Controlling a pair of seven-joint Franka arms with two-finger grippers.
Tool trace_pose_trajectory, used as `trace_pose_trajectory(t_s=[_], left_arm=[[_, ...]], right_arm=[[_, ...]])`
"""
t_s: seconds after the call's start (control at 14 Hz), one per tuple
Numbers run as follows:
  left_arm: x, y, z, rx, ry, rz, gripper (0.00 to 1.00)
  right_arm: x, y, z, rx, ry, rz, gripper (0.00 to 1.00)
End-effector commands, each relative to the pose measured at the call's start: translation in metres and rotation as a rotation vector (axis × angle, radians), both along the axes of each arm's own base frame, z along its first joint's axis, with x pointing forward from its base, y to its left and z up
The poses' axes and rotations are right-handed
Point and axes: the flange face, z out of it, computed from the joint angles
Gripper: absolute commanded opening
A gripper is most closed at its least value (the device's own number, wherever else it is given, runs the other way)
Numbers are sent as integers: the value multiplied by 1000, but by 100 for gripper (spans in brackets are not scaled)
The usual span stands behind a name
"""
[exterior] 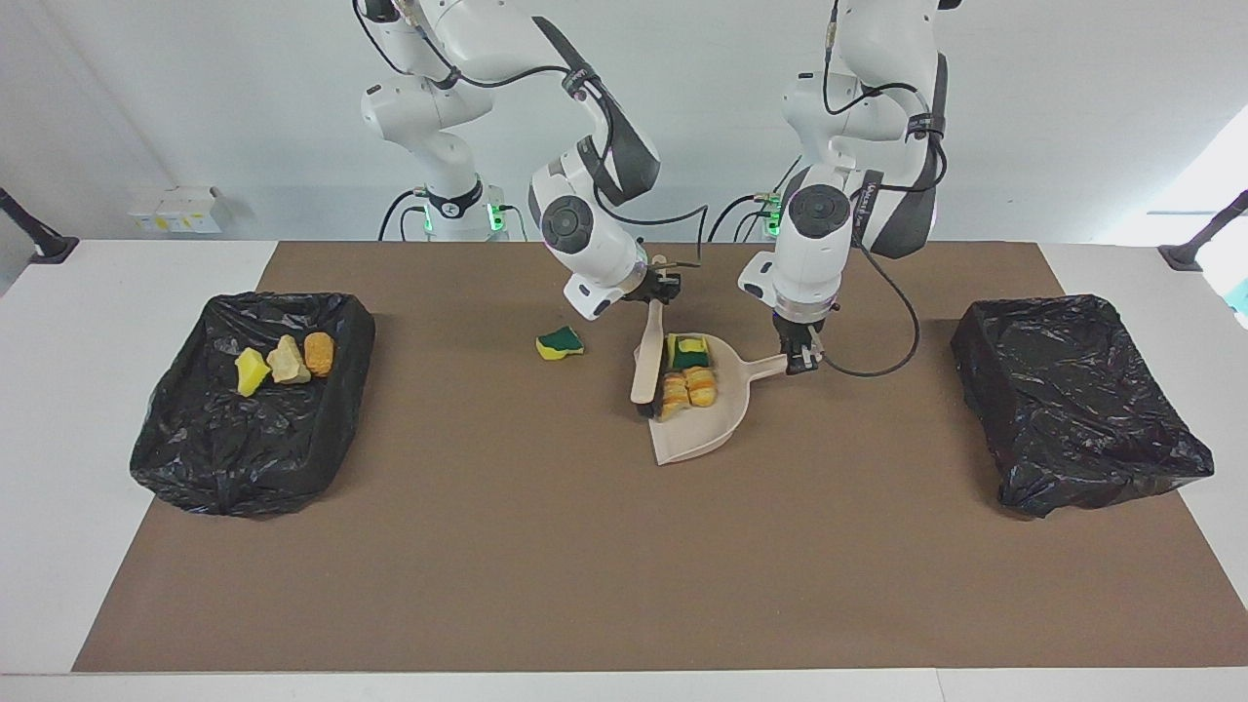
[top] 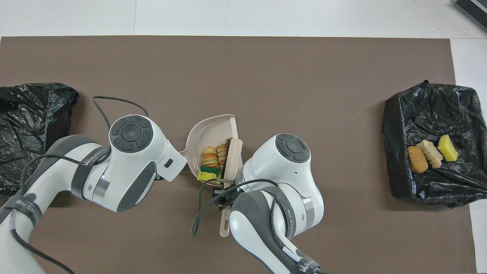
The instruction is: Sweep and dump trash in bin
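The right tool (exterior: 661, 288) is clamped on the brush (exterior: 645, 366), whose bristles press scraps (exterior: 688, 375) into the dustpan (exterior: 704, 419) just below it. The left tool (exterior: 801, 359) grips the dustpan's handle. One green sponge piece (exterior: 560, 342) lies loose on the bench (exterior: 546, 546) beside the right tool, likely missed if dumping starts now. Tilting the pan early could spill the lumps short of the bin (exterior: 255, 400) holding three scraps at the right arm's end
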Motion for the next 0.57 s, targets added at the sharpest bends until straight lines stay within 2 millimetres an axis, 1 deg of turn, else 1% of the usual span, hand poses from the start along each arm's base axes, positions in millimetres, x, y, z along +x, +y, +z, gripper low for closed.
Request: trace_pose_trajectory(t_s=[0.0, 0.21, 0.29, 0.43, 0.5], left_arm=[[-9, 2, 1, 25, -2, -31, 0], [-9, 2, 2, 25, -1, -35, 0], [-9, 2, 1, 26, 1, -44, 0], [-9, 3, 1, 25, 0, -45, 0], [-9, 3, 1, 25, 0, -45, 0]], right_arm=[[-4, -40, 33, -55, 31, 0, 0], [-8, -74, 47, -154, 50, 33, 0], [-13, -79, 48, -207, 56, 59, 0], [-22, -95, 39, -284, 72, 65, 0], [-23, -113, 33, -304, 82, 43, 0]])
